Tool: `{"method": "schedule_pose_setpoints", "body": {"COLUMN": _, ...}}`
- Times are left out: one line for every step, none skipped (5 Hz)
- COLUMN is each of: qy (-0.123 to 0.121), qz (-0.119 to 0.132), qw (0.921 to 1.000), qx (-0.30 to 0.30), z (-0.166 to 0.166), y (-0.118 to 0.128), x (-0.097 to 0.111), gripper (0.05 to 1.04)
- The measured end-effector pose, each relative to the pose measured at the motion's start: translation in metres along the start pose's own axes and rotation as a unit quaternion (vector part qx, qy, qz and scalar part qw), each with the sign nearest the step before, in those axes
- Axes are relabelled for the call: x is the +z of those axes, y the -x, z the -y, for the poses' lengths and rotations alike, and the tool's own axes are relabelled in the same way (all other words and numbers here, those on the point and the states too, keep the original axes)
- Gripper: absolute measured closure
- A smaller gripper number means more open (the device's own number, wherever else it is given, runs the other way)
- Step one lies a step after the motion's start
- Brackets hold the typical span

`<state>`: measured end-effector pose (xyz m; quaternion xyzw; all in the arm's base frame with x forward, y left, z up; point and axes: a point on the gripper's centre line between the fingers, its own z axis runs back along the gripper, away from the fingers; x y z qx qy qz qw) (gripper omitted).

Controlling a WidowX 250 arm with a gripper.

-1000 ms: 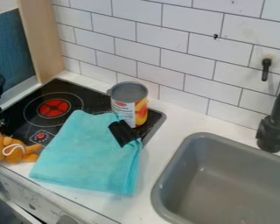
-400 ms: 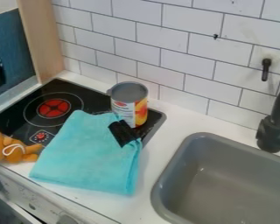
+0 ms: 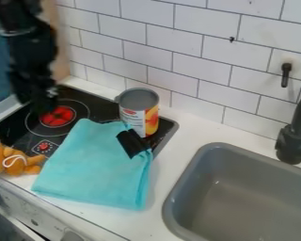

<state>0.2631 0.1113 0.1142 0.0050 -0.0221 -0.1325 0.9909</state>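
The black gripper (image 3: pixel 41 106) hangs at the upper left, above the stove's red burner mark; it is blurred and nothing can be made out in its grasp. A folded turquoise cloth (image 3: pixel 93 164) lies partly on the stove and partly on the white counter, with a black strip (image 3: pixel 133 143) on its upper right corner. Just behind that corner an opened can (image 3: pixel 139 113) stands upright on the stove. An orange plush toy (image 3: pixel 13 159) is at the left edge, beside the cloth.
The black stove top (image 3: pixel 101 107) backs onto a tiled wall (image 3: pixel 184 56). At the right a grey sink (image 3: pixel 203 155) is set in the counter, with a black faucet (image 3: pixel 294 141) behind it. A wooden panel (image 3: pixel 60 70) rises behind the arm.
The arm has swung in from the left edge and now hangs over the stove's left part. Cloth, can and plush toy have stayed in place.
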Motion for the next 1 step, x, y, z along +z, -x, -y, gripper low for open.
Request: {"method": "schedule_pose_setpoints", "body": {"qy": -0.009, "qz": -0.015, "qw": 0.9989, "qx": -0.043, "z": 0.0445, "y": -0.0123, "x": -0.0048, "gripper": 0.076}}
